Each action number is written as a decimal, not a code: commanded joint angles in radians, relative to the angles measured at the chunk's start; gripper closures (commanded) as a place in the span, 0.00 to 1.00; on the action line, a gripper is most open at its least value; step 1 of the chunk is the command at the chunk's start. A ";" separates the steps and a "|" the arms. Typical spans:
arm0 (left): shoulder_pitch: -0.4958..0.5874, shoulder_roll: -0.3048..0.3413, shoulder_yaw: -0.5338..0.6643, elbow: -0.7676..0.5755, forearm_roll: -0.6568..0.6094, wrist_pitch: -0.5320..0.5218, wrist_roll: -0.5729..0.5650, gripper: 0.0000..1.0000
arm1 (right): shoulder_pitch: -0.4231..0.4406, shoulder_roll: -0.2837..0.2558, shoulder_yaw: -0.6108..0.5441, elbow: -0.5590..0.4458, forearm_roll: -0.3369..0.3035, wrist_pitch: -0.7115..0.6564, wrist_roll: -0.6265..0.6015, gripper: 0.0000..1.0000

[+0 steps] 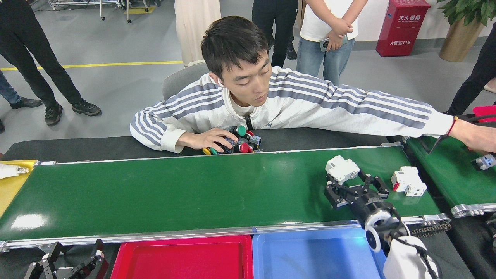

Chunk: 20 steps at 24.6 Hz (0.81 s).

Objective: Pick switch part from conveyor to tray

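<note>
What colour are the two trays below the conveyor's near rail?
Head view: the left plastic tray is red, the right plastic tray blue.

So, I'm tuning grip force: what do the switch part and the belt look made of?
The switch part by the right gripper looks like hard white moulded plastic, matte, with sharp edges. The conveyor belt looks like smooth green PVC or rubber, glossy with glare patches.

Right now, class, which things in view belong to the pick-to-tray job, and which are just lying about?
Job:
white switch part
second switch part
conveyor
blue tray
right end effector

Lying about:
push buttons
second belt
red tray
fire box
</note>
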 commanded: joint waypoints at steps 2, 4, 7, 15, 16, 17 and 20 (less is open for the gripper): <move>-0.001 0.006 0.008 -0.011 0.000 -0.002 0.007 0.00 | 0.163 -0.011 -0.066 -0.189 -0.009 -0.114 -0.025 0.28; 0.001 0.004 0.012 -0.011 0.000 -0.002 0.007 0.00 | 0.277 0.015 -0.086 -0.260 -0.012 -0.117 -0.043 0.01; 0.007 0.003 0.014 -0.011 0.002 -0.002 0.007 0.00 | 0.337 0.027 -0.111 -0.269 -0.012 -0.114 -0.076 0.01; 0.007 0.007 0.008 -0.011 0.003 -0.002 0.007 0.00 | 0.313 0.099 -0.217 -0.263 -0.004 0.149 -0.068 0.02; 0.007 0.007 0.008 -0.011 0.003 -0.002 0.007 0.00 | 0.310 0.093 -0.217 -0.260 -0.002 0.172 -0.063 0.02; 0.007 0.007 0.006 -0.011 0.003 -0.003 0.007 0.00 | 0.308 0.087 -0.215 -0.252 0.001 0.182 -0.057 0.02; 0.007 0.010 0.003 -0.010 0.002 -0.003 0.007 0.00 | 0.247 0.084 -0.215 -0.206 0.011 0.189 -0.051 0.02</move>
